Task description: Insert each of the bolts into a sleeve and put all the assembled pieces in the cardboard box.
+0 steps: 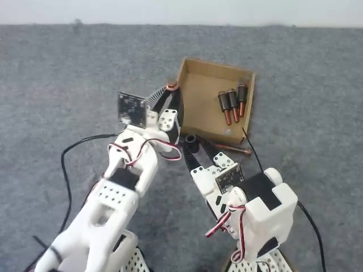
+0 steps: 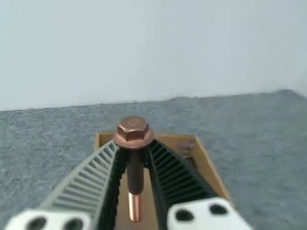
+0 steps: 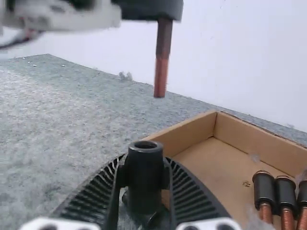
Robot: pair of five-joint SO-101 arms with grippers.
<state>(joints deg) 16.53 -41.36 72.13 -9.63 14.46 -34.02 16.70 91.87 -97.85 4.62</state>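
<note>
My left gripper (image 1: 170, 92) (image 2: 135, 146) is shut on a copper bolt (image 1: 171, 86) (image 2: 134, 163) just under its hex head, by the cardboard box's left side. In the right wrist view the bolt's shaft (image 3: 162, 62) hangs threaded end down, above and a little beyond the sleeve. My right gripper (image 1: 191, 146) (image 3: 144, 168) is shut on a black sleeve (image 1: 190, 141) (image 3: 144, 177), held upright with its bore facing up. The cardboard box (image 1: 195, 102) (image 3: 201, 132) holds three assembled pieces (image 1: 233, 103) (image 3: 276, 191) lying side by side.
Another copper bolt (image 1: 233, 148) lies on the grey carpet just in front of the box's near wall, to the right of my right gripper. Grey carpet (image 1: 68, 73) spreads open to the left and behind the box.
</note>
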